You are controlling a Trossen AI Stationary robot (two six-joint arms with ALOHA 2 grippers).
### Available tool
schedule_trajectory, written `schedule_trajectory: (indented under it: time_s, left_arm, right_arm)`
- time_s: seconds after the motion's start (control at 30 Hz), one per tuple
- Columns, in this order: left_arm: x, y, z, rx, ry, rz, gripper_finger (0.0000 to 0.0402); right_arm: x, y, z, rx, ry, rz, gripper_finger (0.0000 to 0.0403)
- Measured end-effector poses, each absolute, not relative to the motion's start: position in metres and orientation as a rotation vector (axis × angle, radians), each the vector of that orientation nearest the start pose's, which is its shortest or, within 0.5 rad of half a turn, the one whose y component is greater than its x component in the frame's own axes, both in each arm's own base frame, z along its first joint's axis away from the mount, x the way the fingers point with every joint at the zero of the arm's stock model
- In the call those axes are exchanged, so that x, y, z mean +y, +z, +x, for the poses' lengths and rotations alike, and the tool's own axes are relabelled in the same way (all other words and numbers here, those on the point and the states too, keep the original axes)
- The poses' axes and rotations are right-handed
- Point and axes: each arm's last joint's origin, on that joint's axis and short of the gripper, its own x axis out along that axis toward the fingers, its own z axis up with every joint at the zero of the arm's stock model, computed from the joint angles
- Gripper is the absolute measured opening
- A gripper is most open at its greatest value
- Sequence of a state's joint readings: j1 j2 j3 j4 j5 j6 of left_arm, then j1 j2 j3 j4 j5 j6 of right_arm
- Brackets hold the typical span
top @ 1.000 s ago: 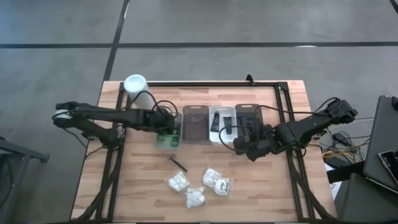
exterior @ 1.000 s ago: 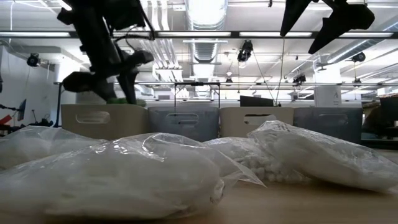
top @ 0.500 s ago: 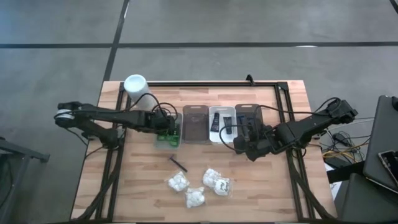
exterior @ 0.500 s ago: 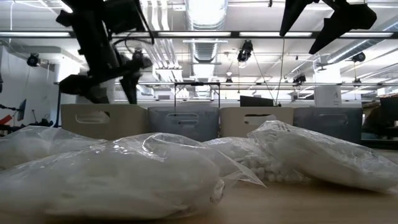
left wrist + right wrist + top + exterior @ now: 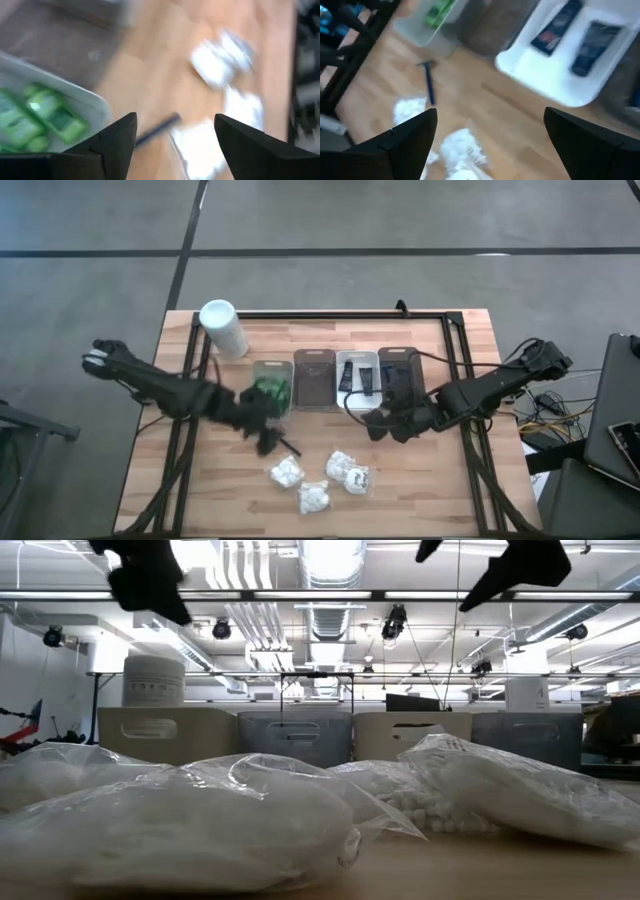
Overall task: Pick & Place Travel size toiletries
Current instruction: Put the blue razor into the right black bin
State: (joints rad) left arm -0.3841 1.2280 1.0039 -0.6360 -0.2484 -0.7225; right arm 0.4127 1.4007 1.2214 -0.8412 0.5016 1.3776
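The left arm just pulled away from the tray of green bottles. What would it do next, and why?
Probably lower the left tool, jaws open and empty, onto the slim dark razor lying loose on the wooden table just beside it. The bright green little bottles already sit in their clear tray.

Both arms are dark, nearly black, built of slim jointed links. The left arm (image 5: pixel 160 385) has a pale cap at its outer joint; the right arm (image 5: pixel 490 385) trails thin black cables. Each wrist ends in two matte black, wedge-shaped fingers (image 5: pixel 117 142).
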Motion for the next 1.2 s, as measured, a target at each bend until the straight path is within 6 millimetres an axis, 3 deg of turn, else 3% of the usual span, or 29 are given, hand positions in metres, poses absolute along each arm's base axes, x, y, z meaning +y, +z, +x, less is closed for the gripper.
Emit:
schedule_trajectory:
  time_s: [0.1, 0.3, 0.5, 0.6, 0.7, 0.9, 1.2]
  left_arm:
    - [-0.109, 0.282, 0.221, 0.824, 0.101, -0.357, 0.0268]
    - [-0.141, 0.274, 0.202, 0.842, 0.066, -0.291, 0.0268]
    - [-0.141, 0.275, 0.194, 0.892, 0.037, -0.298, 0.0268]
    - [-0.137, 0.283, 0.190, 0.851, -0.008, -0.227, 0.0268]
    - [-0.128, 0.277, 0.193, 0.844, -0.008, -0.126, 0.0268]
    - [-0.110, 0.246, 0.207, 0.929, -0.163, 0.147, 0.0261]
    - [-0.105, 0.222, 0.238, 0.901, -0.420, 0.342, 0.0214]
  right_arm:
    - [0.106, 0.293, 0.263, 0.707, -0.610, 0.802, 0.0363]
    - [0.130, 0.273, 0.298, 0.749, -0.438, 0.806, 0.0363]
    - [0.141, 0.256, 0.340, 0.782, -0.443, 0.713, 0.0363]
    - [0.141, 0.252, 0.360, 0.807, -0.464, 0.669, 0.0363]
    - [0.136, 0.252, 0.370, 0.836, -0.517, 0.663, 0.0363]
    - [0.123, 0.260, 0.371, 0.832, -0.554, 0.699, 0.0363]
    - [0.115, 0.283, 0.351, 0.799, -0.650, 0.807, 0.0363]
